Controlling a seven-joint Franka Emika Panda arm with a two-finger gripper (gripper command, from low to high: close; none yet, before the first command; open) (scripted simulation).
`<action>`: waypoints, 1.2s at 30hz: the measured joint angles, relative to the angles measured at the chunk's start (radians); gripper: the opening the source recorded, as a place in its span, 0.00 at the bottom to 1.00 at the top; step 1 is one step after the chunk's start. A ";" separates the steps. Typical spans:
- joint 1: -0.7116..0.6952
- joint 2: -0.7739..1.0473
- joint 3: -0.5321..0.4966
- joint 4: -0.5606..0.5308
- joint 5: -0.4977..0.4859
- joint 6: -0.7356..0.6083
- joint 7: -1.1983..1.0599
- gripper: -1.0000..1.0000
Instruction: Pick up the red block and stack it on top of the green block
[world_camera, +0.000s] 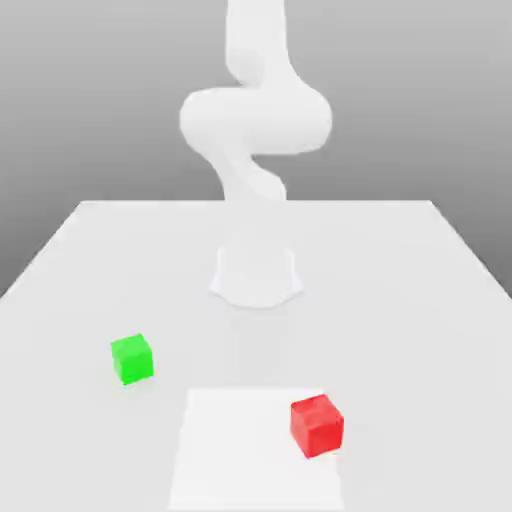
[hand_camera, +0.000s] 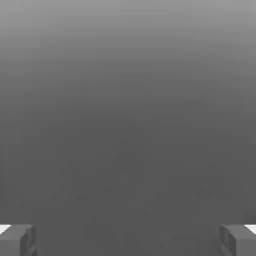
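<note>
Red block: one, cube, plain bright red, top face slightly mottled, set at angle, flat on tabletop. Overlaps right edge of pale square patch, exterior view's right; front corner near that edge. Open tabletop all round; nothing touching block. Green block: one, cube, well apart, toward exterior view's left, off patch. Gripper: fingers wide apart, nothing between. Red block: outside gripper's grasp, not between fingers. Arm: white, upright at far side.
</note>
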 joint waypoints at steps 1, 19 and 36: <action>0.009 0.040 0.000 -0.019 0.002 0.022 -0.011 0.50; 0.124 0.697 0.040 -0.335 0.002 0.380 -0.172 0.50; 0.140 0.926 0.027 -0.344 -0.032 0.554 -0.164 0.00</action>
